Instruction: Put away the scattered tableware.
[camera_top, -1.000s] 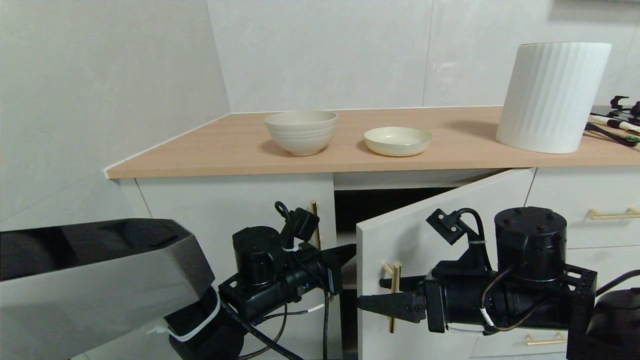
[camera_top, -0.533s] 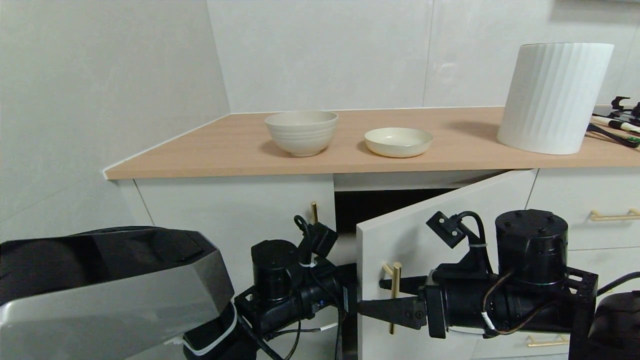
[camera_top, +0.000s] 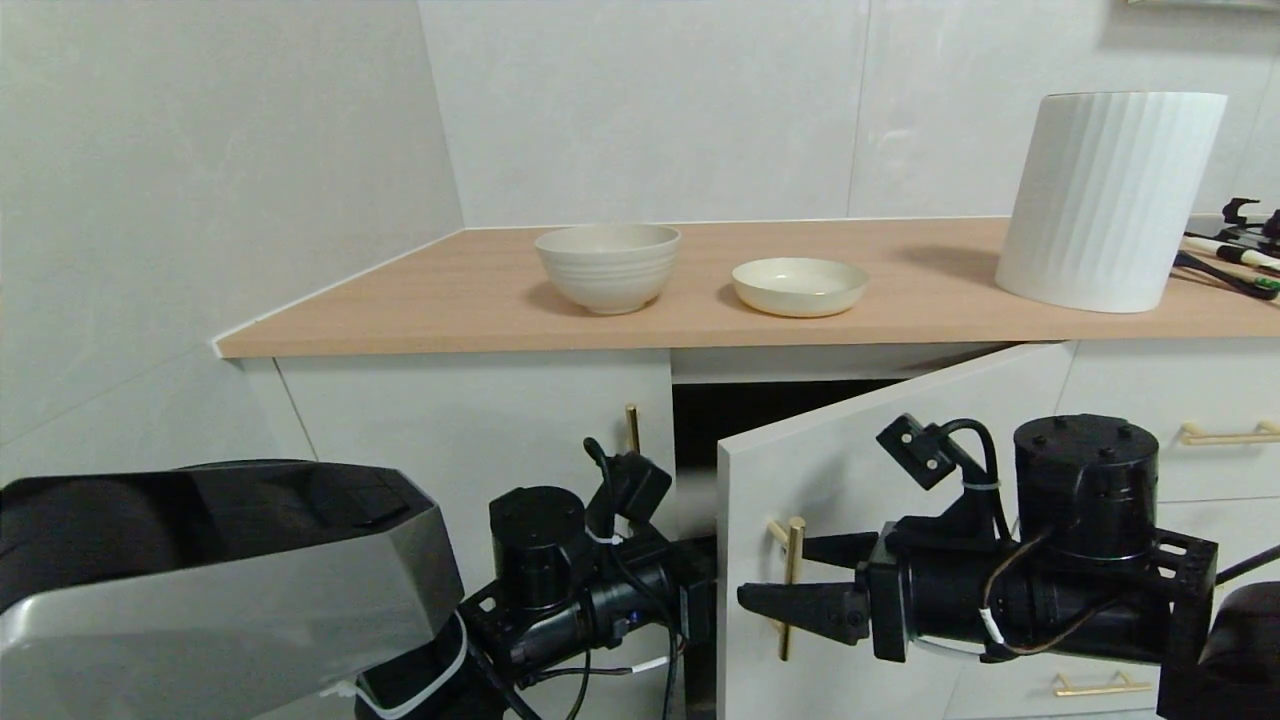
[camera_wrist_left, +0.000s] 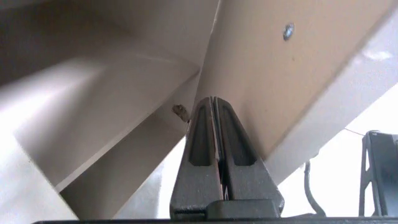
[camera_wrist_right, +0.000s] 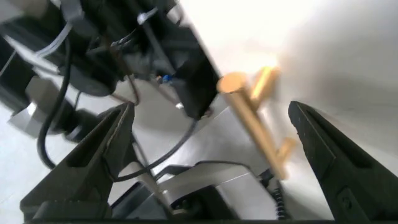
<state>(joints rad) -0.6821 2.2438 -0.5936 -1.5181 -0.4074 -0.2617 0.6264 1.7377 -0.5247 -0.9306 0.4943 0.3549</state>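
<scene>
A ribbed cream bowl (camera_top: 607, 265) and a shallow pale-yellow dish (camera_top: 800, 286) sit apart on the wooden surface (camera_top: 450, 300). Below, the right claw (camera_top: 775, 570) gapes around the gold handle (camera_top: 795, 530) of the ajar cabinet door (camera_top: 900, 420). The left claw (camera_wrist_left: 213, 102) is closed beside that door.

Head view: bright, even light from above and the right. The bowl (camera_top: 607, 265), the dish (camera_top: 800, 286) and the ribbed white container (camera_top: 1110, 200) each cast a soft shadow leftward on the countertop (camera_top: 450, 300), and the cabinet opening (camera_top: 760, 410) is near black. Right wrist view: glare washes out the door face (camera_wrist_right: 348, 50) around the brass handle (camera_wrist_right: 249, 118).
</scene>
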